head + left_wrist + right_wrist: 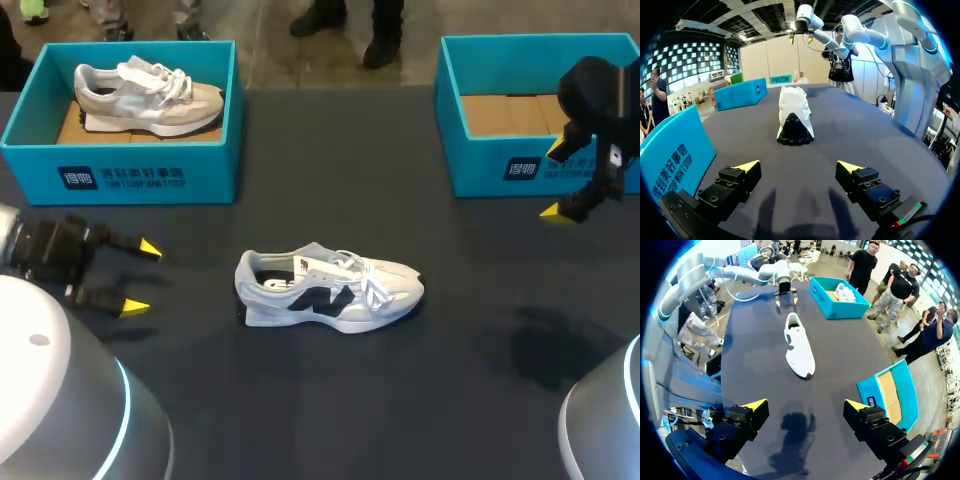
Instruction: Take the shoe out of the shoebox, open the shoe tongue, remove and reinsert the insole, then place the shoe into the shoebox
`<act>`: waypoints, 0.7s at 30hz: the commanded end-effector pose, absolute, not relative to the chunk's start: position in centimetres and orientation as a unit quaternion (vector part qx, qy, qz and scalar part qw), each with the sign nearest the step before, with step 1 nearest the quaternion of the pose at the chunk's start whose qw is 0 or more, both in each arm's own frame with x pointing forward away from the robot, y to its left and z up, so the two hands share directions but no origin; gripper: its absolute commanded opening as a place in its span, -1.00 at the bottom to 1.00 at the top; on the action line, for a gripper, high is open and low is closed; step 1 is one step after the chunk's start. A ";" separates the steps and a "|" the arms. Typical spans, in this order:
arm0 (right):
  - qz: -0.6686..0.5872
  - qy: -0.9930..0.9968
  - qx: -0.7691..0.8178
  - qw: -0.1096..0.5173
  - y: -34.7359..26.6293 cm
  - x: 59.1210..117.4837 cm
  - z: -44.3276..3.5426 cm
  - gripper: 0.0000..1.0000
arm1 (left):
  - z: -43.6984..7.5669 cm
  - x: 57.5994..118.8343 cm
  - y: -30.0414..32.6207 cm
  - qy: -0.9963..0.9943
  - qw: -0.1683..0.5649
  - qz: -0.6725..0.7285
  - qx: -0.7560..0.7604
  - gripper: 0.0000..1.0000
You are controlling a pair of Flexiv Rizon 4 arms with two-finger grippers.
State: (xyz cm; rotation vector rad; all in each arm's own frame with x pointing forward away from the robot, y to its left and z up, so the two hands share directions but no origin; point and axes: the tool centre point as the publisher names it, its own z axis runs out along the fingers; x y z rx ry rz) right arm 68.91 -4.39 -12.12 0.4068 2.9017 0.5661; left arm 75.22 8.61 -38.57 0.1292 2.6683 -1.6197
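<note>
Between your left jaws, spread wide and low over the surface (330,400), nothing is held; they face the heel of the white shoe (330,290), which stands well ahead of them. Your right jaws are just as wide and just as empty, raised near the front wall of the empty shoebox (480,165), with the shoe's toe well apart from them. The shoe stands upright on its sole in the middle of the surface, between the two arms, touched by neither. So the first step looks done: the shoe is out and its box is bare down to the cardboard. An insole shows inside the opening, and you cannot tell from here whether the tongue has been pulled open. The tongue, the insole work and the return to the box likely all lie ahead. A second shoebox (120,170) on your left holds another shoe (145,98), out of play.
</note>
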 end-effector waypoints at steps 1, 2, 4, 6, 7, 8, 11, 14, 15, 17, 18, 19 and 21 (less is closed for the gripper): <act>0.187 0.970 0.136 0.076 -4.3 69.2 -12.1 1.00 | -38.6 75.1 8.5 0.854 0.011 -0.518 0.041 1.00; 0.187 0.970 0.136 0.076 -4.3 69.2 -12.1 1.00 | -38.6 75.1 8.5 0.854 0.011 -0.518 0.041 1.00; 0.187 0.970 0.136 0.076 -4.3 69.2 -12.1 1.00 | -38.6 75.1 8.5 0.854 0.011 -0.518 0.041 1.00; 0.187 0.970 0.136 0.076 -4.3 69.2 -12.1 1.00 | -38.6 75.1 8.5 0.854 0.011 -0.518 0.041 1.00; 0.187 0.970 0.136 0.076 -4.3 69.2 -12.1 1.00 | -38.6 75.1 8.5 0.854 0.011 -0.518 0.041 1.00; 0.187 0.970 0.136 0.076 -4.3 69.2 -12.1 1.00 | -38.6 75.1 8.5 0.854 0.011 -0.518 0.041 1.00; 0.187 0.970 0.136 0.076 -4.3 69.2 -12.1 1.00 | -38.6 75.1 8.5 0.854 0.011 -0.518 0.041 1.00; 0.187 0.970 0.136 0.076 -4.3 69.2 -12.1 1.00 | -38.6 75.1 8.5 0.854 0.011 -0.518 0.041 1.00; 0.187 0.970 0.136 0.076 -4.3 69.2 -12.1 1.00 | -38.6 75.1 8.5 0.854 0.011 -0.518 0.041 1.00; 0.187 0.970 0.136 0.076 -4.3 69.2 -12.1 1.00 | -38.6 75.1 8.5 0.854 0.011 -0.518 0.041 1.00; 0.187 0.970 0.136 0.076 -4.3 69.2 -12.1 1.00 | -38.4 75.2 8.5 0.853 0.018 -0.520 0.034 1.00; 0.187 0.970 0.136 0.076 -4.3 69.2 -12.1 1.00 | -38.2 75.3 8.3 0.853 0.015 -0.520 0.038 1.00; 0.187 0.970 0.136 0.076 -4.3 69.2 -12.1 1.00 | -37.9 75.6 7.6 0.859 0.022 -0.510 0.030 1.00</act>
